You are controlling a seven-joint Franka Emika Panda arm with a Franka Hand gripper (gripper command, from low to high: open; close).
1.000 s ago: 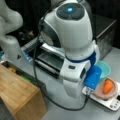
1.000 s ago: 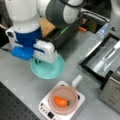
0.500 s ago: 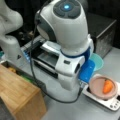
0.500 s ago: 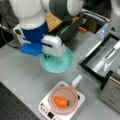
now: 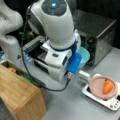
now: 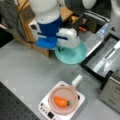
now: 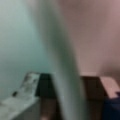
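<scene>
In a front view the gripper (image 5: pixel 81 58) is mostly hidden behind the white wrist housing and its blue block; it sits at the rim of a teal bowl (image 5: pixel 84 55), which shows only as a crescent past the arm. How far the jaws stand apart cannot be told here. Behind the jaws stands a dark metal oven (image 5: pixel 100 37). Below and to the view's right of the jaws, well apart, a pink pan (image 5: pixel 101 87) rests on a small white scale (image 5: pixel 110 102), and a carrot (image 5: pixel 108 86) lies in the pan. The surface is a grey table (image 5: pixel 67 105); a wooden box (image 5: pixel 20 95) stands at the view's bottom left.

In a front view from the opposite side the gripper (image 6: pixel 62 48) is at the left rim of the teal bowl (image 6: pixel 73 53), which sits well above the grey table (image 6: pixel 22 72), slightly tilted. The jaws appear closed on the rim, though the fingers are masked by the housing. Below the jaws, apart, the carrot (image 6: pixel 62 102) lies in the pink pan (image 6: pixel 63 93) on the scale (image 6: pixel 45 110). To the view's right an open oven door (image 6: pixel 105 60) lies flat.

In the wrist view a pale teal band, the bowl's rim (image 7: pixel 53 62), runs top to bottom right before the camera, with teal wall to its left and a pinkish blur to its right. The fingers cannot be made out.
</scene>
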